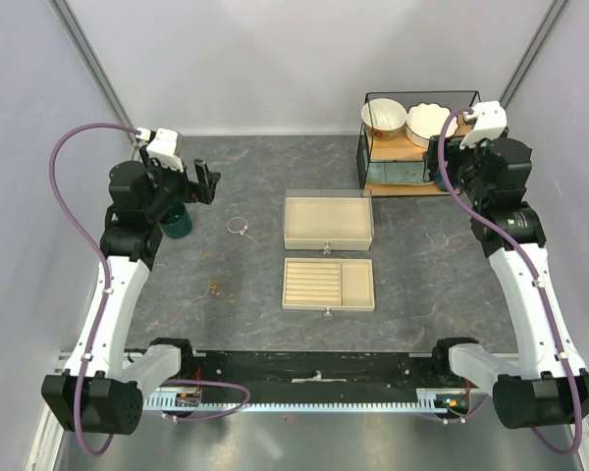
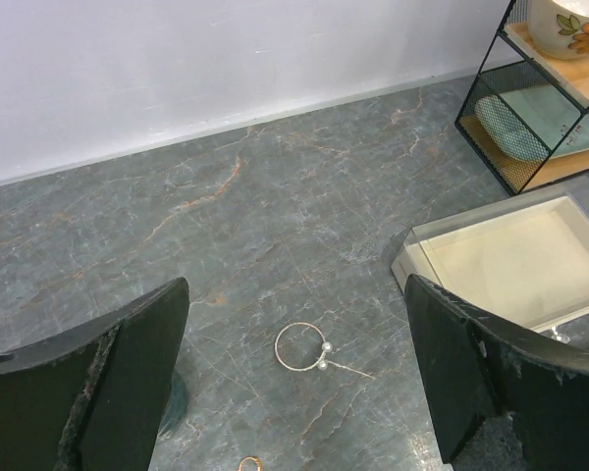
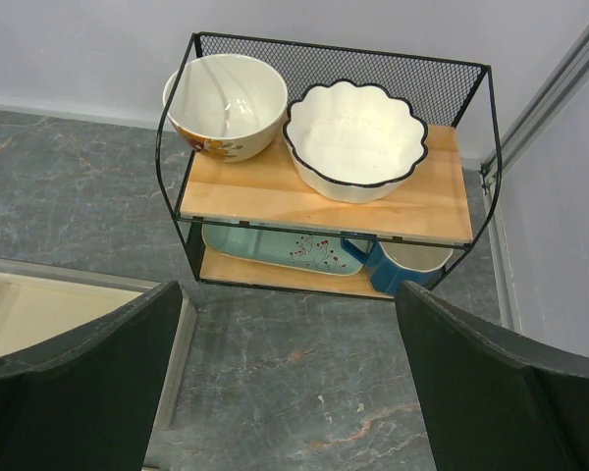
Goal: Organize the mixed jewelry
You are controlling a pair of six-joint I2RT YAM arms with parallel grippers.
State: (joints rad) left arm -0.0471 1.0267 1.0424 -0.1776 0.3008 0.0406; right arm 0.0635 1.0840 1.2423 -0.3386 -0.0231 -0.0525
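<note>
While left tool (image 2: 296, 294) and right tool (image 3: 287, 294) gape, wire hoop (image 2: 302, 346) on table (image 2: 226, 196)

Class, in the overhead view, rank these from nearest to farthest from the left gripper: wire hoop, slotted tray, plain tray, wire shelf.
1. Wire hoop, just right of the left gripper and slightly nearer the camera.
2. Plain tray, in the middle, further right.
3. Slotted tray, directly in front of the plain tray.
4. Wire shelf, in the far right corner.
</note>
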